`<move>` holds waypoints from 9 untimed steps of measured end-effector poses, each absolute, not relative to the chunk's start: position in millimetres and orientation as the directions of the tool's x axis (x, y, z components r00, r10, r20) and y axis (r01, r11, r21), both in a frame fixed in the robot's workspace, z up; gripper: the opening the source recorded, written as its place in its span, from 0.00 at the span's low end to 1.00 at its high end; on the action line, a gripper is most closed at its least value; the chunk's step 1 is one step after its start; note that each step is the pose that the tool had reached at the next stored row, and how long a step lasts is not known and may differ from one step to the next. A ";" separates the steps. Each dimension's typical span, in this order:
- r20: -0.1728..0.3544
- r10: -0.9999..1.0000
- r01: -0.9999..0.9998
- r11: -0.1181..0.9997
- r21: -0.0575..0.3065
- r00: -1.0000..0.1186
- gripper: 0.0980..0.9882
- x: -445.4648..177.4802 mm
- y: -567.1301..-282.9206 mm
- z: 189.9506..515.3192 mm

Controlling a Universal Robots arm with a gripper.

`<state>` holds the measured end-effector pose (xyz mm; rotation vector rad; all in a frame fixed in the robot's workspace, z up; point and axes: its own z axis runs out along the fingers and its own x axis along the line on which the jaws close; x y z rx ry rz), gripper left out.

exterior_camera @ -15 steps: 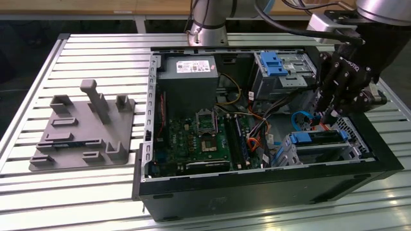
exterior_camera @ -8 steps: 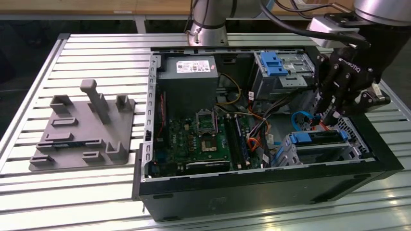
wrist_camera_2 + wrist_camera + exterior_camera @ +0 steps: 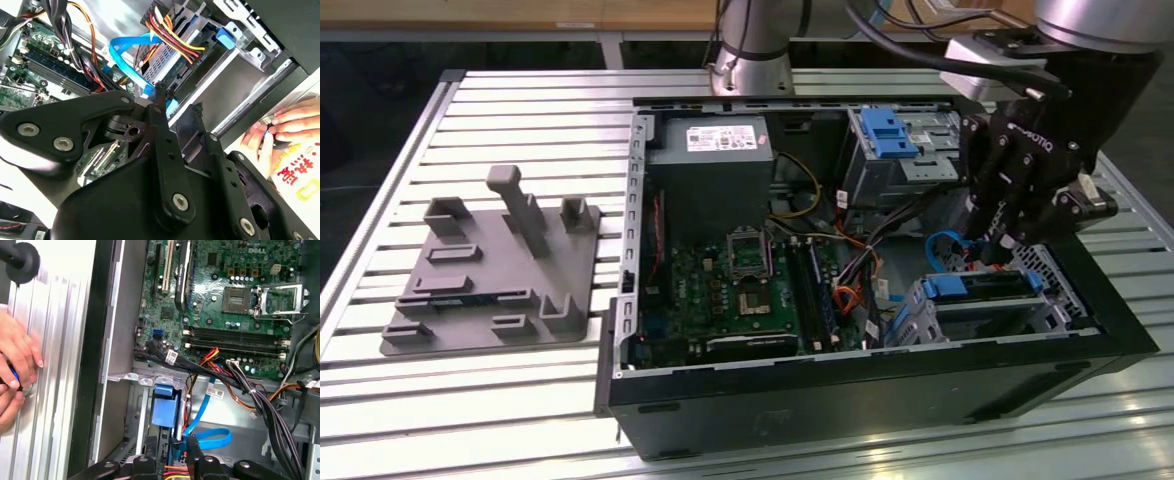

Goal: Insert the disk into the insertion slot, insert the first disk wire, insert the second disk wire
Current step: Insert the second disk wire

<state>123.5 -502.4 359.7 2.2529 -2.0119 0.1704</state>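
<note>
1. The gripper [image 3: 179, 101] is seen closest in the second wrist view, and it looks part open at the plug end of the second disk wire [image 3: 125, 50]. The light-blue ribbon loops back from there toward the motherboard [image 3: 240, 290].
2. Just past the gripper tips the disk [image 3: 983, 290] is found, sat inside the insertion slot [image 3: 1051, 275] at the corner of the computer case [image 3: 854, 390]. Its cabled end is turned toward the gripper, so the plug gets pushed straight ahead, not sideways.
3. The first disk wire [image 3: 172, 37], the red, yellow and black bundle, looks to be run into that same end of the disk.
4. The plug itself and its socket are covered by the gripper, so whether it's seated can't be told.
5. Further out, a person's hand [image 3: 15, 360] is rested on the bench [image 3: 520, 110] just outside the case.
6. Way off on the exterior view's left, a grey fixture [image 3: 494, 270] is parked on the bench.
</note>
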 end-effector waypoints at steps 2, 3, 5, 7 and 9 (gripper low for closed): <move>0.161 -0.980 -0.993 -0.113 0.012 0.114 0.30 123.5 -502.0 359.7; 0.161 -0.980 -0.993 -0.116 0.012 0.116 0.30 123.4 -501.3 359.7; 0.162 -0.979 -0.992 -0.123 0.012 0.123 0.30 123.4 -499.7 359.6; 0.166 -0.977 -0.991 -0.134 0.012 0.135 0.30 123.4 -498.5 359.1; 0.173 -0.974 -0.989 -0.144 0.013 0.144 0.30 123.1 -497.3 358.6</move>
